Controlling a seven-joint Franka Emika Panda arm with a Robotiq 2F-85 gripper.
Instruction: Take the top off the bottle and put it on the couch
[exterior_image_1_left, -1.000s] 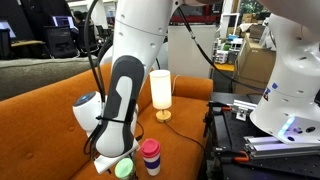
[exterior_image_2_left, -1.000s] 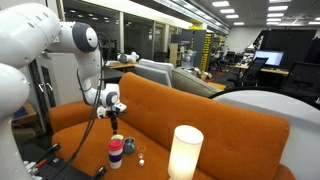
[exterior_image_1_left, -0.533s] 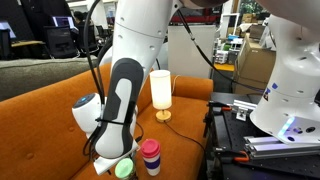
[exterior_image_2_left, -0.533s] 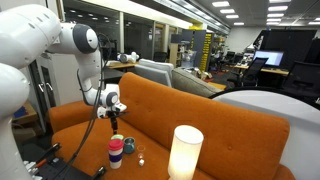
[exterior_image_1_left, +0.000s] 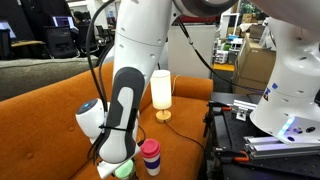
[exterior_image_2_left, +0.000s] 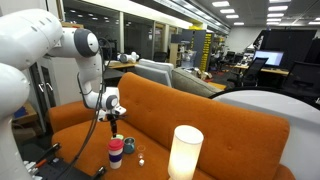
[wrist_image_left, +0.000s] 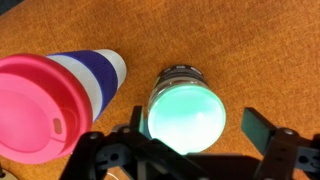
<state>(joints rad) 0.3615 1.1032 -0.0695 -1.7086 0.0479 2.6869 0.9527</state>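
Exterior view: bottle top (exterior_image_1_left: 124, 170) shows as a green disc just beside the pink-lidded cup (exterior_image_1_left: 150, 156) on the orange couch (exterior_image_1_left: 60, 105); my arm (exterior_image_1_left: 125, 100) hides what's under it, and my fingers too

Exterior view: gripper (exterior_image_2_left: 115, 120) hangs above the bottle, pale green top visible, white cylinder lamp (exterior_image_2_left: 185, 152) well apart from the cup

Wrist view: top (wrist_image_left: 187, 118) is round, smooth, translucent teal, on the grey-rimmed bottle (wrist_image_left: 178, 73) beside the cup's blue-white stripes; fingers (wrist_image_left: 262, 135) spread wide either side of it, gripping nothing
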